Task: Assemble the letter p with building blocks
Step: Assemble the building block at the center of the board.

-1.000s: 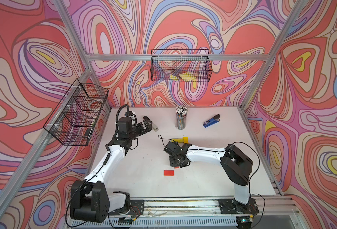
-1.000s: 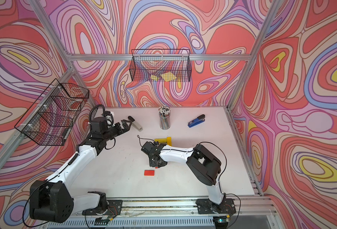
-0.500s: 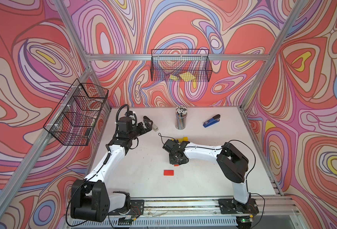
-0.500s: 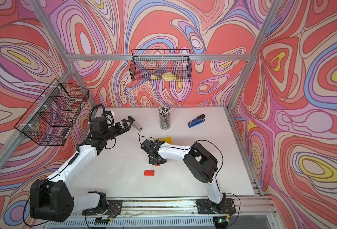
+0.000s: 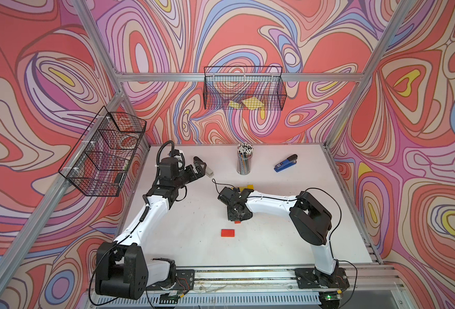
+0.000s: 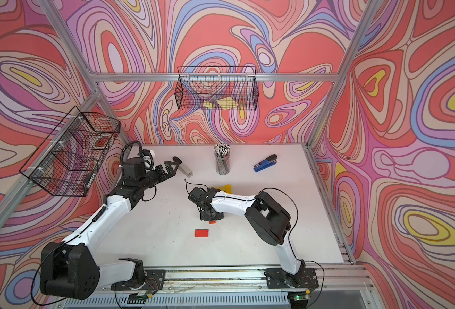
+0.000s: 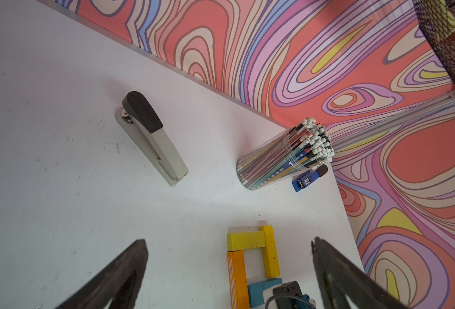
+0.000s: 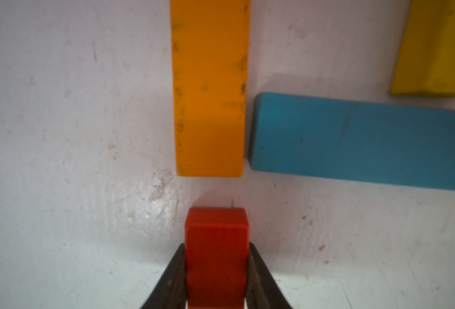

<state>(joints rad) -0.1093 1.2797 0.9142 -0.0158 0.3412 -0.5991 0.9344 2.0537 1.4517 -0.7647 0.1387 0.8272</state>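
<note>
My right gripper (image 8: 217, 270) is shut on a short red block (image 8: 217, 248). The block's end points at the near end of the orange bar (image 8: 209, 88), in line with it, a small gap between them. A teal bar (image 8: 360, 141) butts against the orange bar's side, with a yellow bar (image 8: 435, 48) beyond. In the left wrist view two yellow bars (image 7: 245, 240), the orange bar (image 7: 237, 281) and the teal bar (image 7: 261, 291) outline the letter p's loop. Another red block (image 5: 227, 232) lies flat nearer the front. My left gripper (image 5: 198, 166) hangs open and empty near the back left.
A grey stapler (image 5: 207, 171) lies just beyond the left gripper. A pencil cup (image 5: 244, 160) and a blue stapler (image 5: 285, 163) stand at the back. Wire baskets hang on the back wall (image 5: 243, 89) and the left wall (image 5: 103, 152).
My right arm has carried the red block a little toward the back, closer to the orange bar's end. The left arm has not moved.
</note>
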